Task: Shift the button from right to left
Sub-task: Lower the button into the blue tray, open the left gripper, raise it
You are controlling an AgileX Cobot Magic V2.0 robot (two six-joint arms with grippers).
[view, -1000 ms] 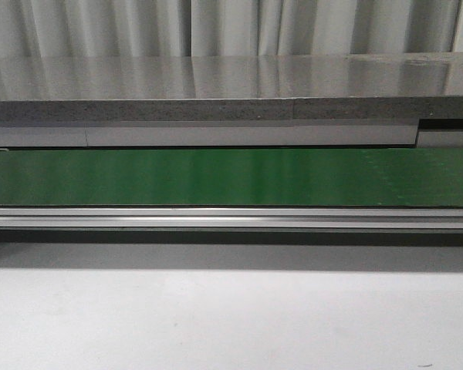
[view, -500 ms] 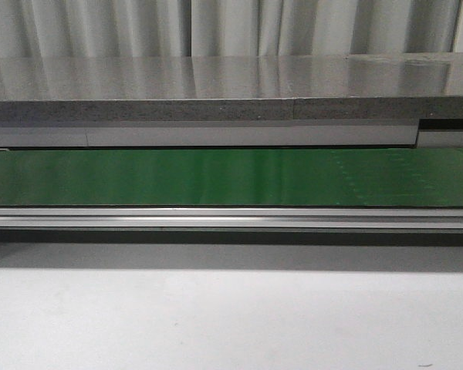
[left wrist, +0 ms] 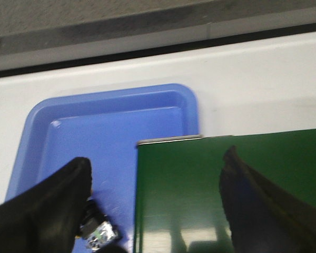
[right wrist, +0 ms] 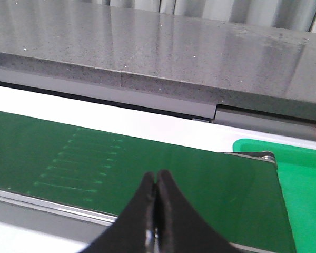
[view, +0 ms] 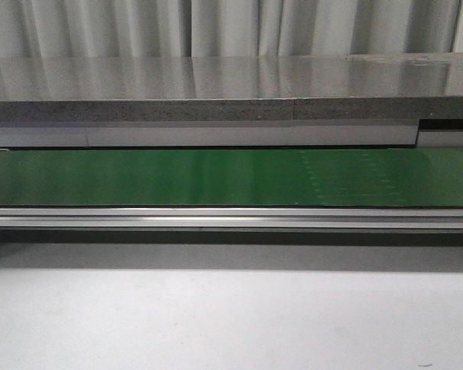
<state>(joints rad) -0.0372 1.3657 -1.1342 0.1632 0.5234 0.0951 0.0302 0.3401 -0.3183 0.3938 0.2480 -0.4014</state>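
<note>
While left gripper (left wrist: 152, 205) gapes wide, right gripper (right wrist: 157, 211) closed, both w/o load.

green conveyor belt (view: 216, 177) run across the worktop's width | blue tray (left wrist: 95, 126) set at one belt end (partly covered) | green tray (right wrist: 305, 184) set at the other

Green belt (view: 216, 177) btwn grey counter (view: 216, 85), white table (view: 231, 316).

All three views share the green belt (view: 216, 177).
</note>
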